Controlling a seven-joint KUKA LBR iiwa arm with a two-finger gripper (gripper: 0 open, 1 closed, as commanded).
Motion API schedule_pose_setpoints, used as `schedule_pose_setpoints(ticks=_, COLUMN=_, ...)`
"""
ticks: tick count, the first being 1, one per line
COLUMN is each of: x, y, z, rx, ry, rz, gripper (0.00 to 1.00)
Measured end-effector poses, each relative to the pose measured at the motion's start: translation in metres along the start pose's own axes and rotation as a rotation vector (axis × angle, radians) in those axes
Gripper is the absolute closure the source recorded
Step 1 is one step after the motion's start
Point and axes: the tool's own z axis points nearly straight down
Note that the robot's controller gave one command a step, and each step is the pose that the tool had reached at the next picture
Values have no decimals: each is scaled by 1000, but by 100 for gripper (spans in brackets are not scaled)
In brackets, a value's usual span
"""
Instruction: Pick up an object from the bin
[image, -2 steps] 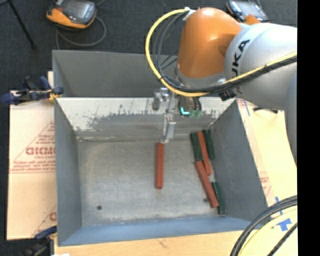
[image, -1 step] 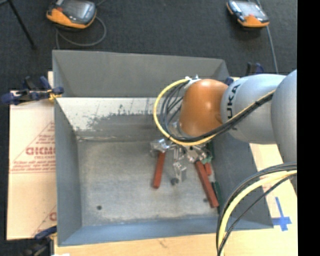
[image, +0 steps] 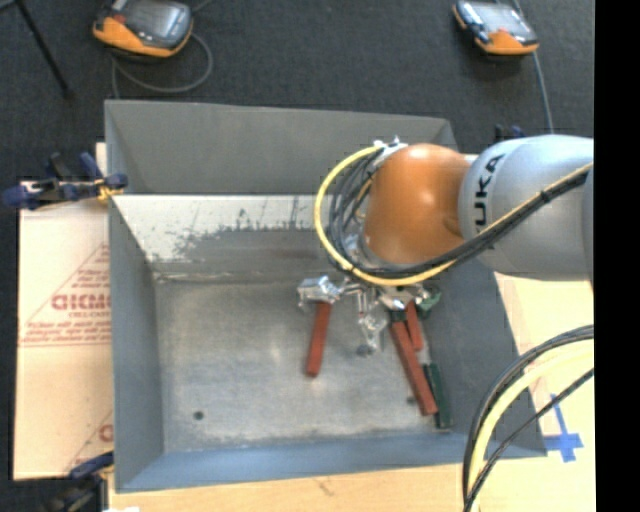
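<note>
My gripper (image: 370, 328) hangs low over the right middle of the bin floor, mostly hidden under the arm's orange cover. Just left of it lies a red-handled tool (image: 317, 340) with a shiny metal head (image: 320, 290) pointing toward the back wall. Just right of it a second red handle (image: 413, 362) runs toward the front right corner, its upper end hidden beneath the gripper. Whether the two red handles belong to one tool I cannot tell. A thin dark green stick (image: 434, 392) lies along the right side of that second handle.
The arm reaches in from the right and covers the bin's back right part. The bin's left half is bare grey floor with a small dark speck near the front left. Steep walls close in the floor on all sides.
</note>
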Motion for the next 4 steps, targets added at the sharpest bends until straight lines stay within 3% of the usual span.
schedule_pose_setpoints(ticks=1, x=-25, y=-2, z=1, rx=-1, ry=0, rz=-93, gripper=0)
schedule_pose_setpoints(ticks=2, x=-30, y=4, z=30, rx=1, ry=-1, rz=-274, gripper=0)
schedule_pose_setpoints(ticks=3, x=-32, y=2, z=27, rx=0, ry=-4, rz=-267, gripper=0)
schedule_pose_setpoints(ticks=4, x=-32, y=2, z=27, rx=-1, ry=-4, rz=-265, gripper=100)
